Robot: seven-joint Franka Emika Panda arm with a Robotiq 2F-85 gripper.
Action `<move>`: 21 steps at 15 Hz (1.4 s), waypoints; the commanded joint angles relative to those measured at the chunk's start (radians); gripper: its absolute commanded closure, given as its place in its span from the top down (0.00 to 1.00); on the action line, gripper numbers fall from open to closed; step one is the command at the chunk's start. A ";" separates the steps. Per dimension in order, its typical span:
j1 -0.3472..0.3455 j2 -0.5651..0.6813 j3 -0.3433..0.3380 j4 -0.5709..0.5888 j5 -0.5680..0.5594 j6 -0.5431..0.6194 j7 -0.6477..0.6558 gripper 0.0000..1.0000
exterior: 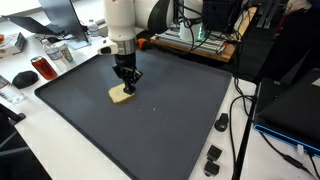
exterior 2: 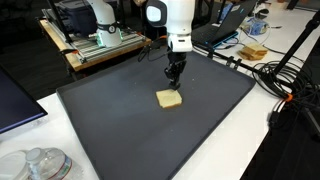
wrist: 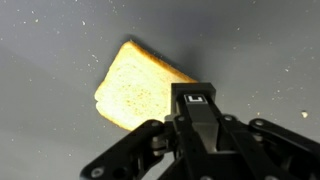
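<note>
My jaws [wrist: 195, 100] fill the lower middle of the wrist view as a dark block with the linkage arms spreading out on either side. As far as I can make out they are slightly apart, with the edge of the bread between them. In both exterior views they taper to a single tip [exterior: 127, 86] [exterior 2: 172, 80]. My arm comes down from its white upper link almost straight, the wrist pointing at the counter, and the tip is down at the bread, gripping its edge.

The slice of bread [wrist: 140, 90] lies flat right under me, partly covered by my jaws in the wrist view. It is roughly square with rounded corners, pale golden on its face, with a slightly darker crust along the edge. It looks whole and untorn. In both exterior views it is a small tan patch [exterior: 121, 95] [exterior 2: 169, 99] at the tip.

It rests on a large dark grey mat [exterior: 150, 130] [exterior 2: 120, 130], toward the end of the mat nearest my base. The mat covers most of a white counter [exterior: 55, 160]. Beyond the mat's edge lie a black mouse [exterior: 24, 78] and, in an exterior view, a tangle of black cables [exterior 2: 285, 85].
</note>
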 commanded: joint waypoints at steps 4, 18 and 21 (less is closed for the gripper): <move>-0.010 0.029 0.016 0.023 0.001 -0.015 -0.015 0.05; 0.011 0.075 -0.011 0.060 -0.031 -0.025 0.002 0.05; 0.002 0.114 0.000 0.102 -0.020 -0.052 -0.012 0.05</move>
